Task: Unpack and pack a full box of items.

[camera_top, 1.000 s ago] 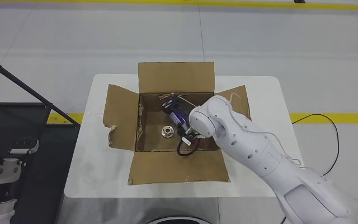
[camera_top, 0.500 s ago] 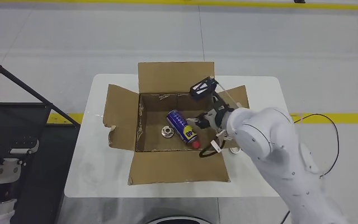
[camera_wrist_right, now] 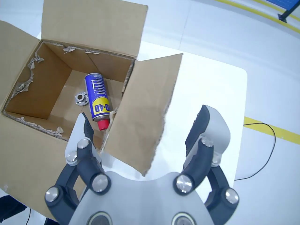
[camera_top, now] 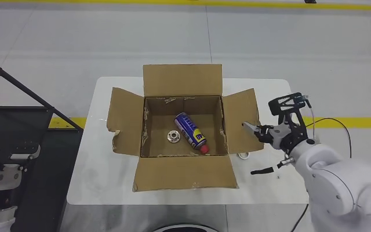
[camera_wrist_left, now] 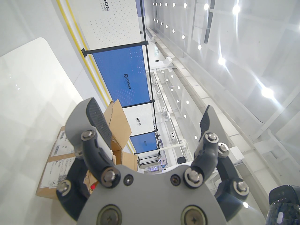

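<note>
Since a second ago the right arm has pulled out of the box and swung past its right flap. The spray can, which sat under the gripper then, now lies free on the box floor.

- **Spray can:** on its side near the middle of the box floor, red cap toward the front right corner.
- **Metal flange:** flat on the floor, just beside the can on its left; touching or not, can't tell.
- **Handling (judgement):** the can is a stiff, smooth metal cylinder, likely moderate weight. It will roll and could slip in the pads. Grip across the mid-body, square to its long axis, not on the cap. The flange is small, rigid and low, so pinch its raised hub.
- **Box:** all four flaps folded out, torn edges inside.
- **Right gripper:** outside the box, just past the right flap, jaws wide apart and holding nothing.
- **Left gripper:** away from the box, pointing roughly level, tilted a little upward, fingers spread and empty.
- **Table:** white, the box sits mid-table.
</note>
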Robot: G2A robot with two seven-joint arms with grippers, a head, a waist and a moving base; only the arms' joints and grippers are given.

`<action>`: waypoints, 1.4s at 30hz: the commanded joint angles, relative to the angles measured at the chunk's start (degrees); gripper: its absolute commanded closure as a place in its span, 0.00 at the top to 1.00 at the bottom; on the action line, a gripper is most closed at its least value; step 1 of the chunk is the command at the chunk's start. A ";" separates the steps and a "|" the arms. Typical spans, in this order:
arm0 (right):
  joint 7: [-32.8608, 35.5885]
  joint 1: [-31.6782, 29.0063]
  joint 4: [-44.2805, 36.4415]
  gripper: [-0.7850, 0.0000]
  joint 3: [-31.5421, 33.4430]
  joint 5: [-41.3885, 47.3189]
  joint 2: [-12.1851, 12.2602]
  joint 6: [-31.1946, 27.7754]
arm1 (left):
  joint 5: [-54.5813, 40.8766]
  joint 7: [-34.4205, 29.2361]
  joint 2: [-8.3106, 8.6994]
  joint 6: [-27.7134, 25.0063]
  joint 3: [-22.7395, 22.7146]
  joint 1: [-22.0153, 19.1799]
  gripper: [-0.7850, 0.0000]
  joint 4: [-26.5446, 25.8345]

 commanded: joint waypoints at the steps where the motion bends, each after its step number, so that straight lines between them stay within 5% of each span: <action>1: -1.86 -2.47 0.06 1.00 2.66 0.38 0.13 -1.00 | 0.00 0.00 0.00 0.00 0.00 0.00 1.00 0.00; 18: -11.28 -23.76 2.03 1.00 19.11 9.01 0.98 -18.22 | 0.00 0.00 0.00 0.00 0.00 0.00 1.00 0.00; 32: -9.02 -18.90 18.10 1.00 15.07 10.67 2.19 -25.70 | 0.00 0.00 0.00 0.00 0.00 0.00 1.00 0.00; 42: -9.02 -18.90 18.10 1.00 15.07 10.67 2.19 -25.70 | 0.00 0.00 0.00 0.00 0.00 0.00 1.00 0.00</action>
